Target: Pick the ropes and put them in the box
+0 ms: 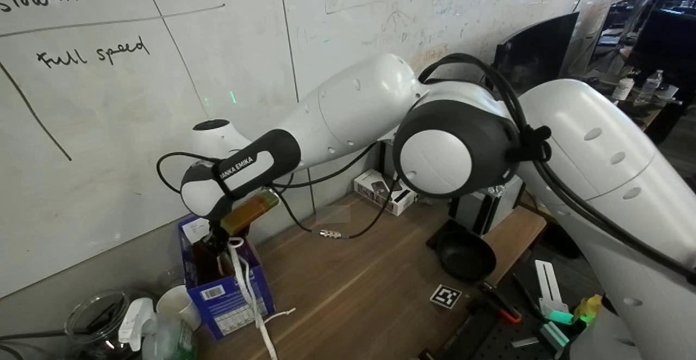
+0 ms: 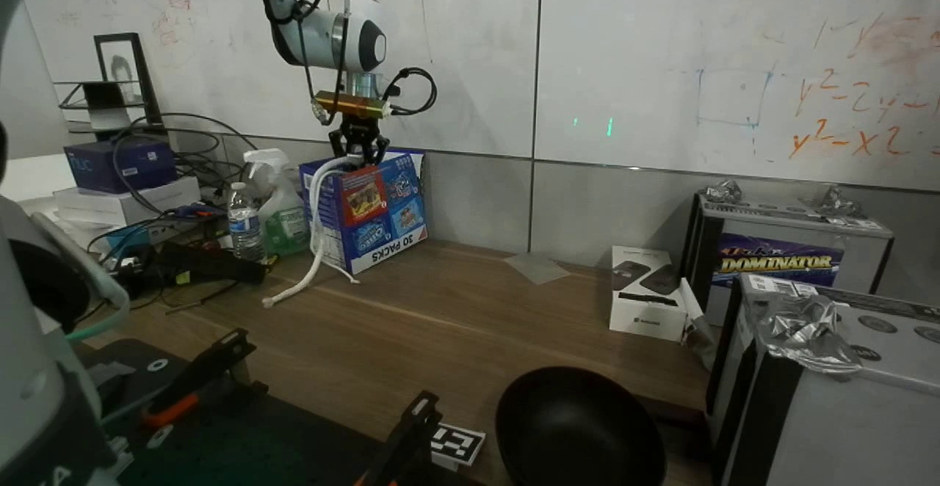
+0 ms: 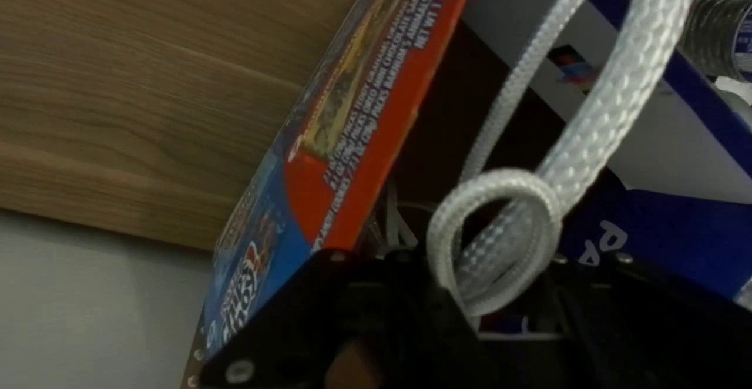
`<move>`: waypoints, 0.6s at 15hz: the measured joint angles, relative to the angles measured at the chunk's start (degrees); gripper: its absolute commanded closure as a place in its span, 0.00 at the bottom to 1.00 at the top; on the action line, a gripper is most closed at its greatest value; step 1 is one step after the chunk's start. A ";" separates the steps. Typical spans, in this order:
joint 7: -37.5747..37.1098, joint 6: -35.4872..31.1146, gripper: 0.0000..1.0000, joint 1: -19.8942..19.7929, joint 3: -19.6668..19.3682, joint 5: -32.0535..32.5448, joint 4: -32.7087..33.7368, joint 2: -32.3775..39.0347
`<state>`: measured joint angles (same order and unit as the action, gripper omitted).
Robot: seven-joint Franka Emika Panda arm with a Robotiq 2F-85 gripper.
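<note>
The ropes, white braided cord (image 1: 246,286) (image 2: 317,251), hang from my gripper (image 2: 360,152) over the rim of the blue box (image 1: 234,305) (image 2: 389,211). Their lower ends reach the table beside it. My gripper is at the box's open top, and its fingertips are partly hidden. In the wrist view a small loop of the ropes (image 3: 611,101) curls up from between the dark fingers, which are shut on the cord. Below them the box's printed wall (image 3: 329,201) and dark inside show. Thin pale strips lie inside; I cannot tell whether they are rope.
A spray bottle (image 2: 286,222), a water bottle (image 2: 244,225), a white cup (image 1: 178,308) and a glass jar (image 1: 98,316) crowd one side of the box. Behind it rises the whiteboard wall (image 2: 477,75). A black pan (image 1: 466,254) and a white carton (image 1: 380,191) stand farther along.
</note>
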<state>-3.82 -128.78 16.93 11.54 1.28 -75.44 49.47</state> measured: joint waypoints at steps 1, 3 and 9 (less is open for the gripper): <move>0.19 0.14 0.95 0.17 0.16 -0.13 0.02 0.02; 0.42 0.16 0.97 0.75 0.19 -0.13 0.16 0.02; 0.98 0.14 0.97 4.65 -0.73 4.19 0.91 -0.02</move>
<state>-2.84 -128.64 21.58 10.80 5.47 -74.52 49.45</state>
